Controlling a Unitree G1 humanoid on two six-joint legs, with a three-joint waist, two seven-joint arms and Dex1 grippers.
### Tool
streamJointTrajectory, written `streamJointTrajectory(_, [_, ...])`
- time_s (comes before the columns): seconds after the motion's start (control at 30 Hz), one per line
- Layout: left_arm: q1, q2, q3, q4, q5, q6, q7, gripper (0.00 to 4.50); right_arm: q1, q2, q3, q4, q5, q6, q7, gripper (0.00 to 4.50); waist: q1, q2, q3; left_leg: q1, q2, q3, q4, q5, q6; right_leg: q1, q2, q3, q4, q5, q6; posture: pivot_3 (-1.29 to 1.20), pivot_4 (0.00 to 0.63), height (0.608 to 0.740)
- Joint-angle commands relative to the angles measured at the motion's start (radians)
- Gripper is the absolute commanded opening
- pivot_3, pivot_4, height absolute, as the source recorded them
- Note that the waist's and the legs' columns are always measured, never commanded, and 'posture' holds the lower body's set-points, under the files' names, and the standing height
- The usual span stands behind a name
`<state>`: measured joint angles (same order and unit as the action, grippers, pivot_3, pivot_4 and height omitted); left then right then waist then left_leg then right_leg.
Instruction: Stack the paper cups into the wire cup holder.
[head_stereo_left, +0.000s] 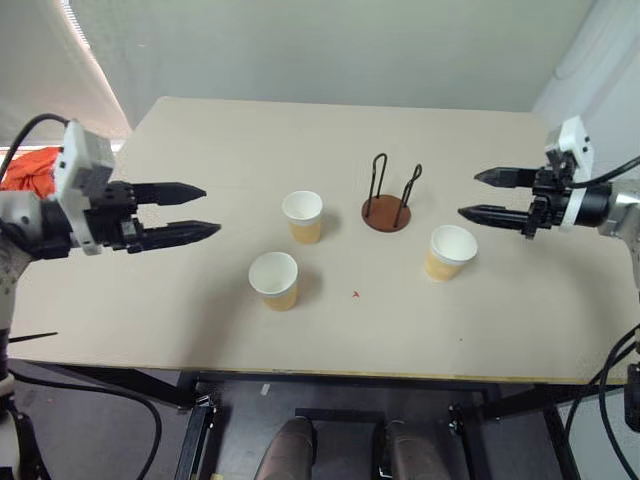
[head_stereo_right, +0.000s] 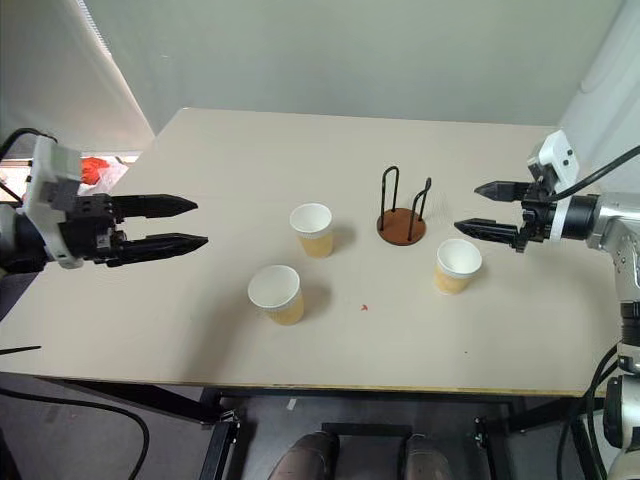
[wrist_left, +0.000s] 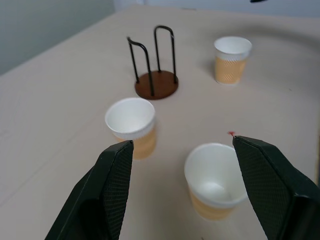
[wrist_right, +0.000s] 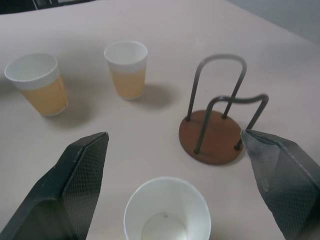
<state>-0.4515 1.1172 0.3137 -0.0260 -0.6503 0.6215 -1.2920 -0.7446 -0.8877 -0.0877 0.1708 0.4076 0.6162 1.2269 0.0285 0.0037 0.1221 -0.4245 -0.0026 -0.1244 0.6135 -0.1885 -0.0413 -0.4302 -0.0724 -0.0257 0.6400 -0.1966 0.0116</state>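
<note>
Three paper cups stand upright on the table: one (head_stereo_left: 302, 216) left of the wire cup holder (head_stereo_left: 387, 205), one (head_stereo_left: 274, 279) nearer the front, one (head_stereo_left: 450, 251) to the holder's right. The holder has a reddish-brown disc base and two black wire loops, with nothing in it. Above the table's left side my left gripper (head_stereo_left: 205, 210) hangs open, pointing toward the cups and holding nothing. On the right, my right gripper (head_stereo_left: 470, 195) is open and empty, just above and behind the right cup (wrist_right: 166, 210). The holder (wrist_right: 212, 135) also appears in the right wrist view.
The beige table (head_stereo_left: 200, 330) has its front edge close to me. A small red mark (head_stereo_left: 355, 294) lies on it in front of the holder. An orange-red item (head_stereo_left: 30, 165) sits off the table's left edge.
</note>
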Motion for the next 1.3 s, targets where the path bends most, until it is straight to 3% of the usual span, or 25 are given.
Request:
streamJointTrajectory(0.03, [0.013, 0.007, 0.048, -0.017, -0.013, -0.008, 0.003, 3.46, -0.031, 0.000, -0.007, 0.013, -0.009, -0.025, -0.024, 4.50, -0.001, 0.000, 0.000, 0.000, 0.000, 0.000, 0.000, 0.000, 0.000, 0.000, 0.000, 0.000, 0.000, 0.000, 0.000, 0.00, 0.150, 0.740])
streamJointTrajectory(0.23, [0.017, -0.017, 0.060, -0.029, -0.015, -0.019, 0.046, 3.46, -0.061, 0.041, -0.006, 0.051, -0.014, -0.022, -0.074, 4.50, -0.002, 0.000, 0.000, 0.000, 0.000, -0.001, 0.000, 0.001, 0.000, 0.000, 0.000, 0.000, 0.001, 0.000, 0.001, 0.00, 0.150, 0.740])
streamJointTrajectory(0.7, [-0.072, -0.117, -0.012, -0.051, 0.002, -0.028, 0.141, 3.46, -0.231, 0.343, -0.045, 0.256, -0.017, 0.232, -0.500, 4.50, -0.002, 0.000, 0.000, 0.000, 0.000, -0.002, 0.000, 0.000, 0.000, -0.002, 0.000, -0.001, 0.003, 0.001, -0.001, 0.00, 0.150, 0.740])
streamJointTrajectory(1.13, [-0.035, -0.095, 0.019, -0.090, 0.004, -0.015, 0.174, 3.46, -0.283, 0.502, -0.088, 0.409, -0.009, 0.147, -0.594, 4.50, -0.002, 0.001, 0.000, -0.002, 0.000, -0.002, 0.000, -0.003, -0.002, -0.004, 0.000, -0.001, 0.003, 0.000, -0.001, 0.00, 0.150, 0.740])
streamJointTrajectory(1.23, [-0.028, -0.093, 0.022, -0.095, 0.007, -0.015, 0.181, 3.49, -0.302, 0.519, -0.098, 0.453, -0.011, 0.114, -0.612, 3.90, -0.003, 0.001, 0.000, -0.002, 0.000, -0.002, 0.000, -0.007, -0.008, -0.004, 0.000, -0.001, 0.004, 0.001, -0.001, 0.00, 0.150, 0.740])
streamJointTrajectory(1.3, [-0.024, -0.092, 0.024, -0.098, 0.008, -0.015, 0.185, 3.49, -0.311, 0.526, -0.108, 0.461, -0.002, 0.107, -0.616, 3.27, -0.001, 0.001, 0.000, -0.002, 0.000, -0.002, 0.000, -0.007, -0.009, -0.004, 0.000, -0.001, 0.004, 0.001, -0.002, 0.00, 0.150, 0.740])
